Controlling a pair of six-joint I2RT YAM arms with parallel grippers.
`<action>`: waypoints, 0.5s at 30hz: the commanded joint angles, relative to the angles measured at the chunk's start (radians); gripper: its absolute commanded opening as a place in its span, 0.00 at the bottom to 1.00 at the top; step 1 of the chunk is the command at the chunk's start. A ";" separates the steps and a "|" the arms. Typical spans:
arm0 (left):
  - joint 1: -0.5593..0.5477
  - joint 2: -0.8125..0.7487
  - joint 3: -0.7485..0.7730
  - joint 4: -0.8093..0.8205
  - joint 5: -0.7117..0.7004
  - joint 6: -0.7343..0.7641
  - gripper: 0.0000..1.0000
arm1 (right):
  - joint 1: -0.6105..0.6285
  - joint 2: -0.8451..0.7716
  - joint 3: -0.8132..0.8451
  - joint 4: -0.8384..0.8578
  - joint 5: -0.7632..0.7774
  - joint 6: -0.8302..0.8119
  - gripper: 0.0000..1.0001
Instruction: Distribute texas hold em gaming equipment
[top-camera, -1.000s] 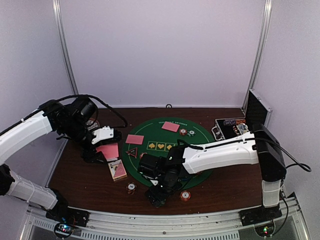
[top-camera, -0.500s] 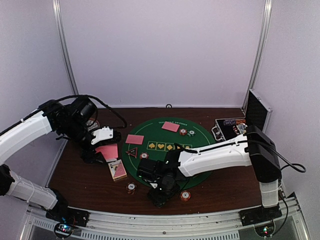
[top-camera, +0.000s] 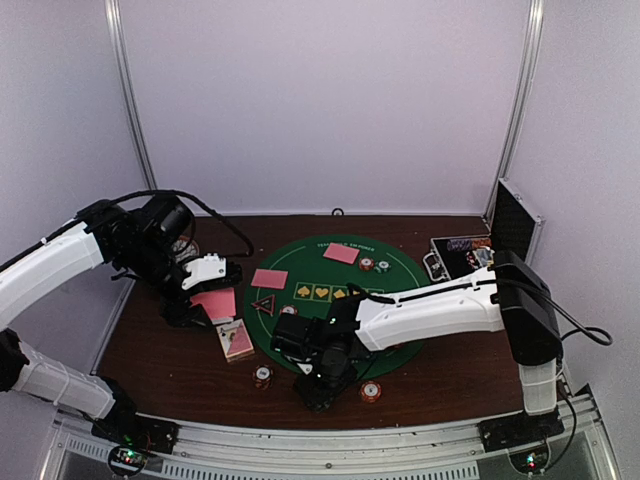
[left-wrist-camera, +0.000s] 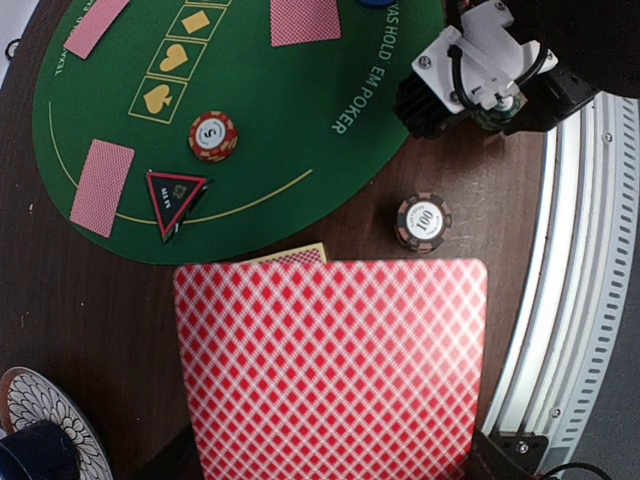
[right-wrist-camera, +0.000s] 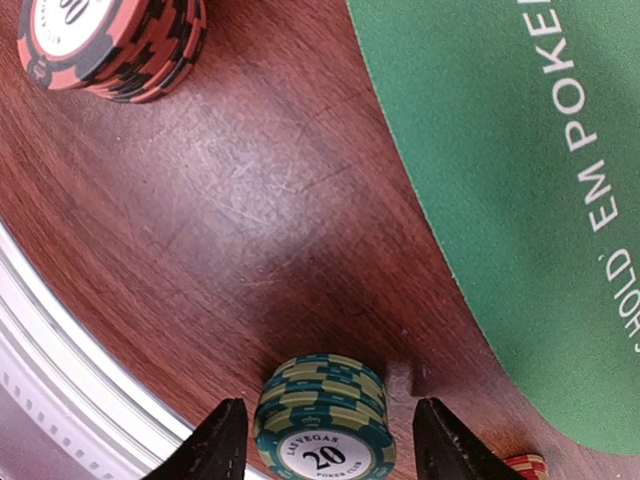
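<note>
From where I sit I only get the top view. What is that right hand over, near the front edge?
Observer: Its wrist camera shows a stack of green chips marked 20. The right hand is open around it, fingers not touching.
Operator: And the pink thing on the left?
Observer: A deck of playing cards, its back a red diamond lattice, held by the left hand.
Operator: Any other numbers?
Observer: The reddish chip stack on the wood beside the green felt mat reads 100.
</note>
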 joint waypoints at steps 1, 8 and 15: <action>-0.002 -0.023 -0.007 0.007 0.015 -0.001 0.00 | 0.002 0.004 0.025 -0.018 0.022 -0.014 0.59; -0.002 -0.024 -0.010 0.008 0.016 -0.002 0.00 | 0.003 0.013 0.023 -0.019 0.021 -0.015 0.52; -0.002 -0.025 -0.007 0.007 0.013 -0.001 0.00 | 0.002 0.008 0.028 -0.028 0.023 -0.014 0.36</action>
